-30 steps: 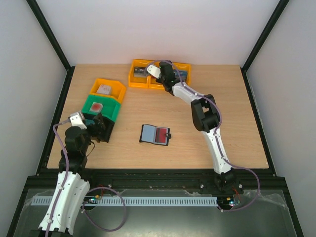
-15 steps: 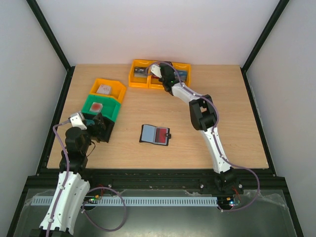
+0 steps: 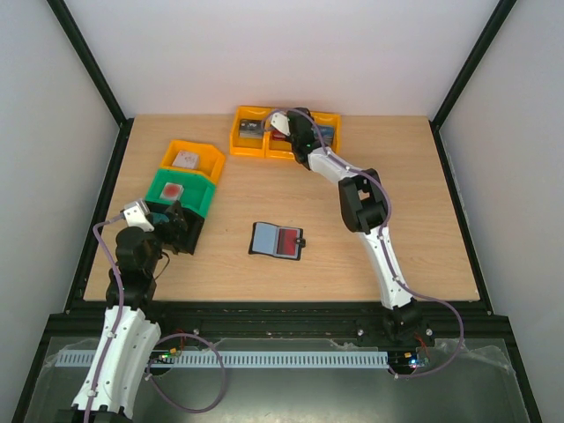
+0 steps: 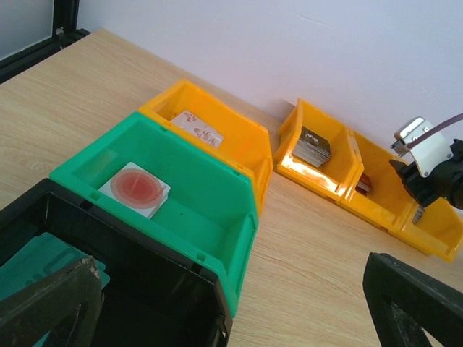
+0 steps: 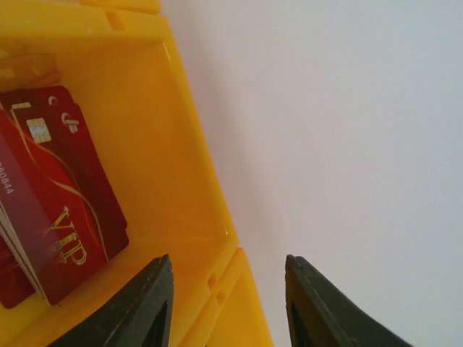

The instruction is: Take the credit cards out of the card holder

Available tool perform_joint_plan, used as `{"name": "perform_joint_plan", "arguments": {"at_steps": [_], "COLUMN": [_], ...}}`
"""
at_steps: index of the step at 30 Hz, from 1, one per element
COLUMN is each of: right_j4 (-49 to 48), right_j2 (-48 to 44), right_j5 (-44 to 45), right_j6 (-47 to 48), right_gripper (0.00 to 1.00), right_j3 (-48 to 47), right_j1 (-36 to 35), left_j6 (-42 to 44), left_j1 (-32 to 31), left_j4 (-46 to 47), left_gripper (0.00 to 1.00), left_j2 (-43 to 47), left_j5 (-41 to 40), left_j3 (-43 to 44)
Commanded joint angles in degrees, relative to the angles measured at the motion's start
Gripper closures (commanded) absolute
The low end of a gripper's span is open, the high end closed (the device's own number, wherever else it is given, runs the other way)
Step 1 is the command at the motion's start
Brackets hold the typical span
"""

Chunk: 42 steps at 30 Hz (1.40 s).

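Hovering over the far yellow bin (image 5: 181, 144), right gripper (image 5: 228, 266) stands part-open, nothing btwn its jaws; red VIP cards (image 5: 54, 202) lie in the bin below. Left gripper (image 3: 174, 225) gapes wide, empty. Card holder (image 3: 277, 256) lies open mid-table; its credit cards (image 3: 287, 240) look light, stiff, slick, so pinch an exposed edge.
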<state>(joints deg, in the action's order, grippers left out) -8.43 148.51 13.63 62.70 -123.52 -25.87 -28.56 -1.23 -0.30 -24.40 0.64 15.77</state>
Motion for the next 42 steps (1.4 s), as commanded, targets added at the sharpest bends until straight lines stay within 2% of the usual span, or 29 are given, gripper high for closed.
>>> {"name": "perform_joint_plan", "arguments": {"at_steps": [1,9,15,18,23,26,28,30,35,39,42], "right_j4": [2.66,3.13,1.49,-2.07,-4.1,-4.74,-5.6,-4.23,7.23,14.44,15.63], "right_j2": [2.15,0.88,-6.58,-13.75,-28.65,-37.2,-42.33,-46.2,-51.65,-54.92,-56.89], "right_j5": [-2.34,-3.7,-8.51,-9.65,-14.37,-16.2,-16.0,-15.35,-12.06,-12.01,-12.76], "right_j6": [-1.18,-3.05,-12.13,-20.64,-48.42,-66.68,-74.72,-79.32,-86.01,-90.46,-92.97], "right_gripper": [0.55,0.45,0.42,0.41,0.36,0.35,0.35,0.35,0.35,0.35,0.35], "right_j3": [0.1,0.23,1.24,4.7,15.1,25.89,34.11,40.05,47.93,55.66,62.01], "right_j1": [0.01,-0.51,-1.6,-2.59,-3.19,-3.92,-5.03,-6.5,-9.63,-11.41,-12.65], "left_j6": [-0.01,-0.01,0.17,0.11,-1.36,-3.43,-5.85,-9.69,-19.82,-19.06,-18.12], "left_j1": [0.69,0.9,0.93,1.0,0.99,0.97,0.77,0.4,-2.1,-5.2,-7.29], "left_j4": [1.7,1.92,2.47,3.29,6.53,8.02,8.94,9.17,7.79,2.27,-0.83], "left_gripper": [0.01,0.01,0.01,0.01,0.01,0.01,0.01,0.01,0.01,0.01,0.01], "left_j2": [0.49,0.5,0.41,0.41,0.05,-0.98,-2.37,-4.53,-10.54,-14.45,-18.08], "left_j5": [0.32,0.57,1.82,3.38,10.55,17.08,22.25,26.87,35.82,35.82,36.82], "left_j3": [-0.61,-0.74,-0.65,-0.77,-1.5,-1.7,-1.72,-1.63,-3.24,-2.27,-0.49]}}
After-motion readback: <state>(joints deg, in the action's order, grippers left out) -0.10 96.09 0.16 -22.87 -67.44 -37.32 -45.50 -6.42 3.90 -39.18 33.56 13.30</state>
